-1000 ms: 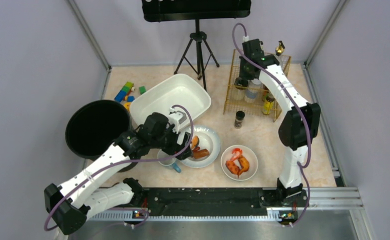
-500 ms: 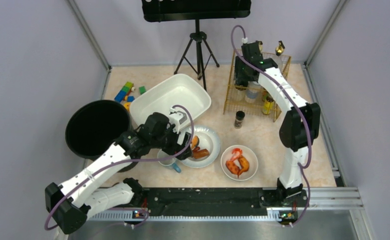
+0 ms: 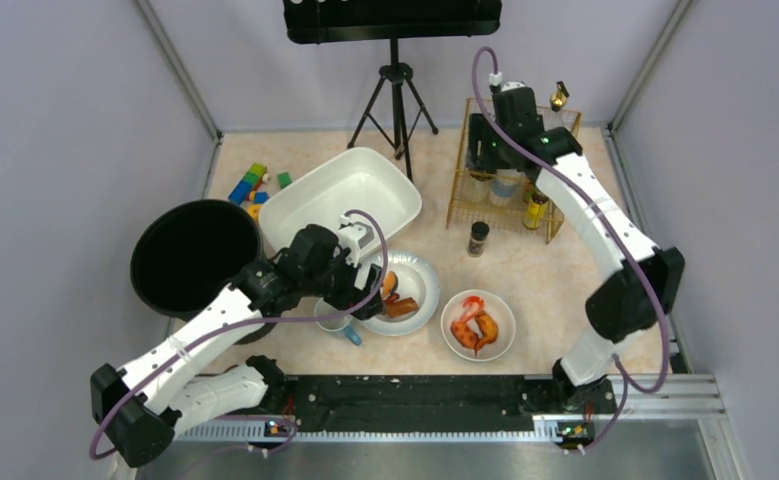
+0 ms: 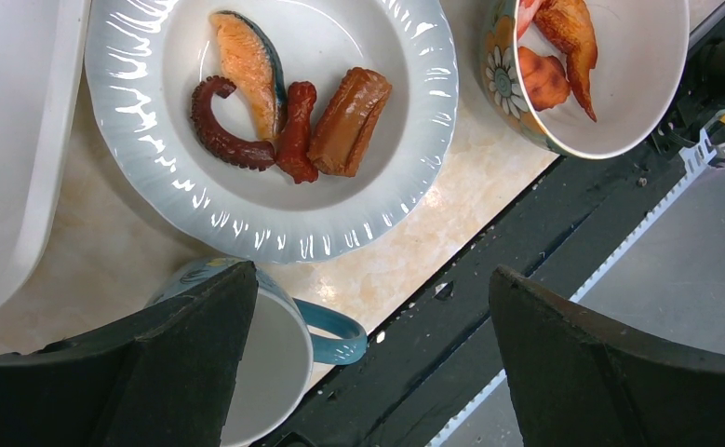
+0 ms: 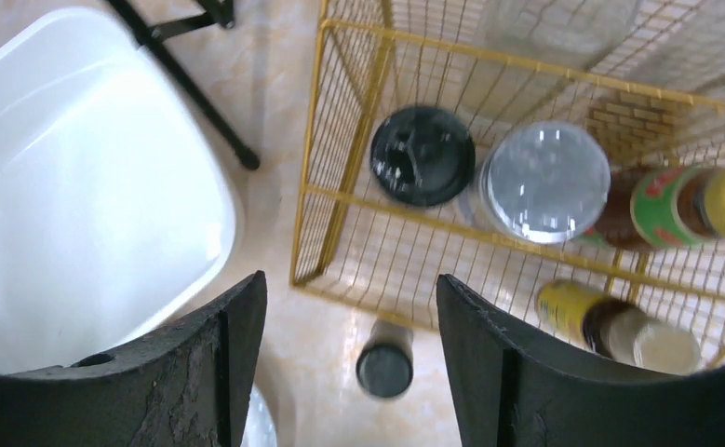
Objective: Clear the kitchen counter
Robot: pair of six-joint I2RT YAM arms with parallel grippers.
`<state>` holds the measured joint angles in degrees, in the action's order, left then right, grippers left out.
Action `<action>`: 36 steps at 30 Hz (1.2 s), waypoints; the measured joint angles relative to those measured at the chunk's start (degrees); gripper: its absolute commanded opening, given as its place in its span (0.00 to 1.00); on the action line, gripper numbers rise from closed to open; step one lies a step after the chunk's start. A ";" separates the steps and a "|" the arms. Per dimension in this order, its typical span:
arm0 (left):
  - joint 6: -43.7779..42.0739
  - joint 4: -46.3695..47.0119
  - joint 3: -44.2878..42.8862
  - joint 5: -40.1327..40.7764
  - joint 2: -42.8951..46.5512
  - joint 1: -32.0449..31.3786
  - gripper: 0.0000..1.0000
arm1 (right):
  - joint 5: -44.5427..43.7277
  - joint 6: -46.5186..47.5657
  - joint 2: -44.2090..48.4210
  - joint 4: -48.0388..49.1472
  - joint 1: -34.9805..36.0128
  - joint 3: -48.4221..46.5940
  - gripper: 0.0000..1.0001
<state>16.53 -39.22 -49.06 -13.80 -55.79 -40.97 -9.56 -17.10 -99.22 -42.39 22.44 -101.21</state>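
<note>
The kitchen counter (image 3: 535,275) carries a white plate (image 3: 420,275) of fish, octopus and sausage (image 4: 284,121), a bowl (image 3: 500,345) of orange fried pieces (image 4: 563,37), a blue-handled mug (image 4: 326,331) and a black-capped spice jar (image 3: 478,238). My left gripper (image 3: 360,295) hangs open above the mug (image 3: 337,322) and the plate's near rim (image 4: 247,223), its fingers (image 4: 191,363) holding nothing. Raised above the left end of the gold wire rack (image 3: 460,195), my right gripper (image 3: 485,150) is open and empty. The spice jar (image 5: 384,358) shows far below between its fingers (image 5: 512,372).
The rack (image 5: 405,247) holds a black-lidded jar (image 5: 422,155), a clear-lidded jar (image 5: 544,182) and sauce bottles (image 5: 684,205). A white tub (image 3: 340,195) sits mid-counter, a black bin (image 3: 193,255) at left, toy blocks (image 3: 255,185) behind it. A tripod (image 3: 397,100) stands at the back.
My right gripper has opened and risen out of the rack, and that arm's elbow has swung out to the right. The left arm has stayed still.
</note>
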 measured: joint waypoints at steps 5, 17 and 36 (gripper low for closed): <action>0.00 0.00 0.00 -0.02 0.00 0.00 0.99 | 0.37 -0.94 12.33 0.33 2.10 10.19 0.66; 0.00 0.00 0.00 -0.02 0.00 0.00 0.99 | 0.70 -4.07 17.75 0.59 3.06 33.53 0.75; 0.00 0.00 0.00 0.00 0.00 0.00 0.99 | 0.11 -9.75 7.45 9.92 4.39 35.89 0.74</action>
<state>16.53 -39.22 -49.06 -13.80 -55.79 -40.97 -9.45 -26.85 -91.77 -32.47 26.83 -65.32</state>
